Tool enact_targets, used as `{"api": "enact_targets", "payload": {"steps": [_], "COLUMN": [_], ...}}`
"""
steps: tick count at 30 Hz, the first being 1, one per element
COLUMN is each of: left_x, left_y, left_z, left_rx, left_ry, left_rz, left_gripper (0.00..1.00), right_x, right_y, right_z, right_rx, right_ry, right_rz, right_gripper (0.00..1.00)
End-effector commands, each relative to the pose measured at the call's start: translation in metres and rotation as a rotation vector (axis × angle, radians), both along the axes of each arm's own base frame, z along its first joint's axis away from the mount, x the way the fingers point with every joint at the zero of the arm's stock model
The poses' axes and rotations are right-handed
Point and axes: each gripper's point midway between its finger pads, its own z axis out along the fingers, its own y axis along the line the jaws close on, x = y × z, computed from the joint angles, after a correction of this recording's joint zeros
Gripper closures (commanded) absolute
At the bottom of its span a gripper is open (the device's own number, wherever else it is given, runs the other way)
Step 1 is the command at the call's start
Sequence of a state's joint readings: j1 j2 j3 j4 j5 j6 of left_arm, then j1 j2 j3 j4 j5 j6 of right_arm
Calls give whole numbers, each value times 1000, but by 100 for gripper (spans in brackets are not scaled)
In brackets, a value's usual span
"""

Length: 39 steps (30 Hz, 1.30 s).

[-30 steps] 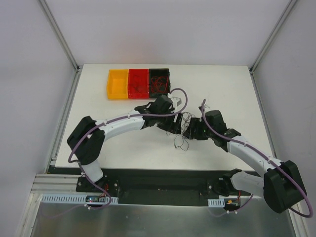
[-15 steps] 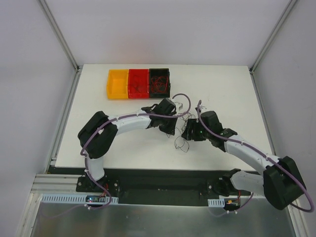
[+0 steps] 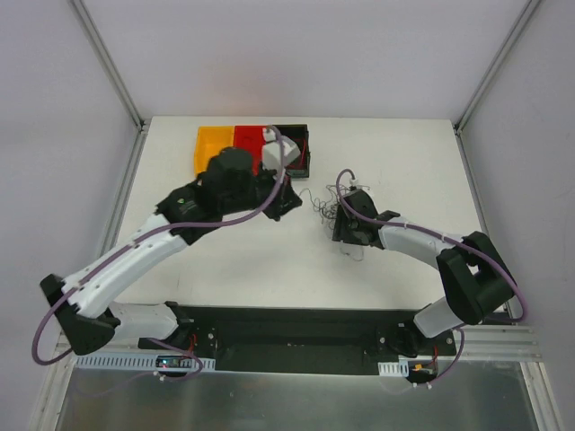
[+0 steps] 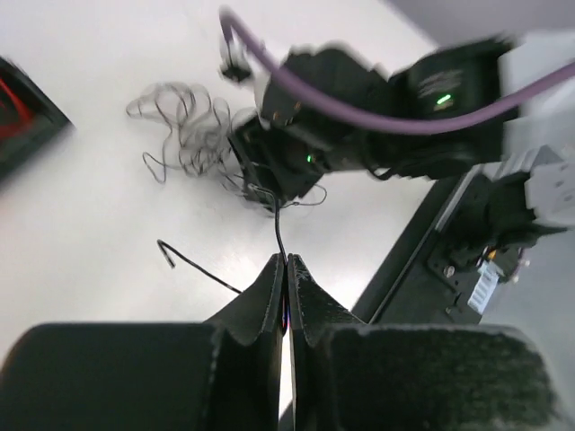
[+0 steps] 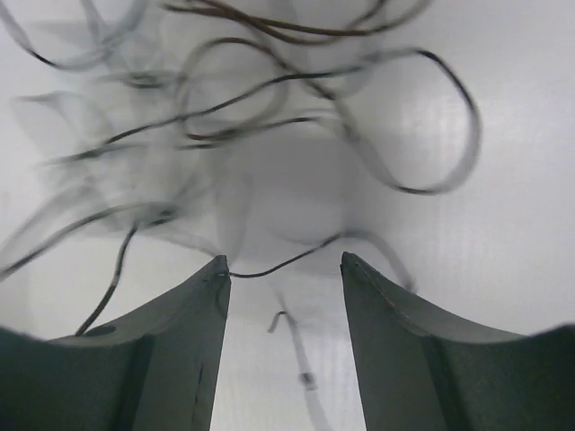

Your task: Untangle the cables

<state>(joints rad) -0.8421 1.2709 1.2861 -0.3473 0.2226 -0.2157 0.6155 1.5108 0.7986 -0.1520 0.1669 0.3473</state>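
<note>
The cables [image 3: 321, 207] are a loose tangle of hair-thin dark wires on the white table, also seen in the left wrist view [image 4: 184, 126] and, blurred, in the right wrist view [image 5: 269, 108]. My left gripper [image 4: 285, 260] is shut on one black cable [image 4: 278, 229], which runs from the fingertips up into the tangle; its free end [image 4: 171, 256] sticks out to the left. From above, the left gripper [image 3: 286, 203] sits just left of the tangle. My right gripper [image 5: 283, 265] is open low over the near side of the tangle [image 3: 347, 230], with one thin wire touching its left fingertip [image 5: 218, 268].
Yellow [image 3: 213, 149], red [image 3: 246, 137] and black [image 3: 303, 154] bins stand in a row at the back of the table, partly covered by the left arm. The black bin's corner [image 4: 22, 121] shows in the left wrist view. The table's front edge [image 4: 395, 260] lies near the right arm.
The left gripper closed on a black cable and its arm rose and swung back toward the bins. The right gripper moved down onto the tangle and its jaws narrowed slightly.
</note>
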Motion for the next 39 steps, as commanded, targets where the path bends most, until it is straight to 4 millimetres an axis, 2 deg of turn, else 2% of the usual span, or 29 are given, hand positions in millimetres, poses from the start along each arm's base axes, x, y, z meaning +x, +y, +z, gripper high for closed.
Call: {"api": "enact_targets", "payload": {"steps": [1, 4, 6, 9, 11, 13, 15, 21, 23, 25, 30, 32, 35, 38, 39], "left_x": [-3, -12, -20, -33, -36, -35, -32, -23, -20, -17, -16, -15, -10, -4, -3], "left_y": [74, 131, 158, 187, 195, 199, 196, 162, 154, 149, 139, 135, 130, 120, 113], "left_z": [134, 224, 264, 307, 322, 329, 329, 309, 306, 306, 307, 302, 286, 250, 232], "left_rx": [-58, -114, -154, -222, -240, -245, -245, -248, -250, -249, -262, -260, -242, -214, -197], "left_ry": [-401, -644, -732, -808, -836, -842, -832, -748, -734, -726, -713, -696, -654, -556, -518], "left_rz": [131, 285, 360, 436, 459, 484, 483, 402, 382, 375, 344, 336, 341, 344, 321], "left_gripper": [100, 100, 100, 100, 100, 100, 100, 100, 100, 100, 100, 100, 100, 100, 100], "right_x": [17, 30, 38, 43, 41, 41, 40, 42, 41, 40, 35, 33, 34, 40, 42], "right_y": [-46, -66, -81, -97, -107, -116, -117, -69, -60, -60, -77, -77, -84, -103, -105], "right_z": [-1, 1, 1, -5, -10, -11, -7, 36, 55, 72, 107, 113, 107, 93, 87], "right_rx": [-120, -122, -119, -103, -107, -107, -109, -55, -65, -74, -104, -83, -36, 31, 58], "right_ry": [-4, 5, 19, 46, 63, 70, 57, -51, -97, -130, -232, -252, -227, -163, -150], "right_rz": [-107, -151, -190, -231, -253, -271, -249, 23, 73, 84, 51, 52, -4, -138, -159], "right_gripper": [45, 45, 46, 46, 46, 46, 46, 35, 26, 22, 16, 15, 15, 18, 19]}}
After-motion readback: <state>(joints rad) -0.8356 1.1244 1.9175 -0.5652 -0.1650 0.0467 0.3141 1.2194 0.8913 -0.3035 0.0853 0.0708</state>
